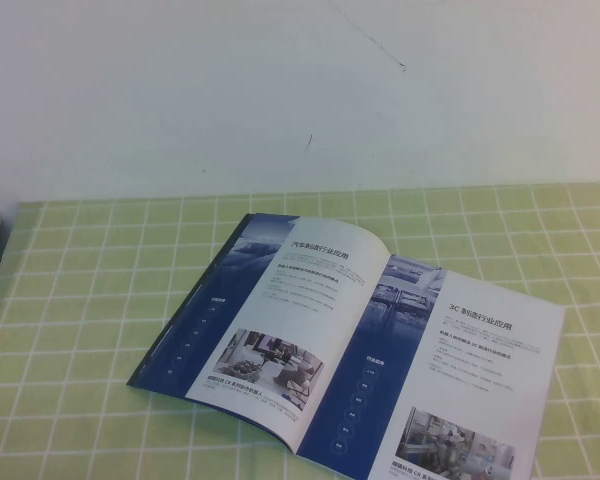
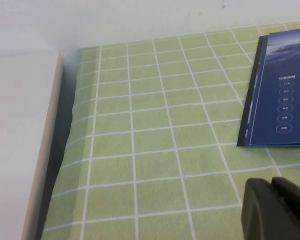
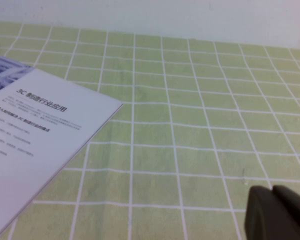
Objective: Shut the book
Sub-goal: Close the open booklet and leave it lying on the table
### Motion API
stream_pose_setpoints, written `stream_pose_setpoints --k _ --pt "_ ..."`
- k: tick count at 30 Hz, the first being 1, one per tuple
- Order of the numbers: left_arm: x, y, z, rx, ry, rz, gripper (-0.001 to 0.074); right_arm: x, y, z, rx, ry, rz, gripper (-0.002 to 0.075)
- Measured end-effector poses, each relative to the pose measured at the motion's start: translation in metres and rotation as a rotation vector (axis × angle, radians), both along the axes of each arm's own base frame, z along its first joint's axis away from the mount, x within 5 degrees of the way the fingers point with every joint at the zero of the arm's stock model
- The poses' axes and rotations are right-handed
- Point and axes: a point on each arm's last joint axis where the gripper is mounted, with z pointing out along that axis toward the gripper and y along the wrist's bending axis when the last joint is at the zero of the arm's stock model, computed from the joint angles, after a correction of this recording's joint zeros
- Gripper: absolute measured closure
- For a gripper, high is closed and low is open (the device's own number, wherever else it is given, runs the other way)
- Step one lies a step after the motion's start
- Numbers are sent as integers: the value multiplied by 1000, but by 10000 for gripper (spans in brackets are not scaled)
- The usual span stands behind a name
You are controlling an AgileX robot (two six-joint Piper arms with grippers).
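— Well, found the book [image 1: 350, 350] where?
— Lay open and flat on the green checked cloth [image 1: 90, 300], pages up, turned at a slant, with the fold between the pages running far to near, and ran off the near edge of the high view at its right page.
— Saw what on the pages?
— On the left page [image 1: 265, 320], a blue band with small ovals, plus a photo; on the right page [image 1: 480, 350], mostly white paper with a heading, small print and another photo.
— Spotted the left gripper [image 2: 277, 210]?
— Only as a dark piece in the left wrist view, above bare cloth near the book's blue left corner, not touching it. Could not tell whether spread or closed.
— And the right gripper [image 3: 277, 212]?
— Likewise a dark piece in the right wrist view, over cloth off the book's right page, well apart from the paper. Could not tell its state either.
— Beyond the book?
— Noted a white wall [image 1: 280, 90] behind it, past the cloth's far edge, and a pale board [image 2: 20, 150] to its left, along the cloth's left edge.
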Motion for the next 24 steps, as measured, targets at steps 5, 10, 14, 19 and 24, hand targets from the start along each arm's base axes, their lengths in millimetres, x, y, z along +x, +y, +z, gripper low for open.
stream_pose_setpoints --k 5,10,14,19,24 --pt "0 0 0 -49 5 17 739 0 0 0 0 0 0 729" --pt "0 1 0 -55 7 42 739 0 0 0 0 0 0 729" --pt "-1 0 -2 -111 37 47 739 0 0 0 0 0 0 729" --pt "-1 -1 -3 -147 53 45 739 0 0 0 0 0 0 729" --pt "-2 -2 -2 -161 55 44 739 0 0 0 0 0 0 729"
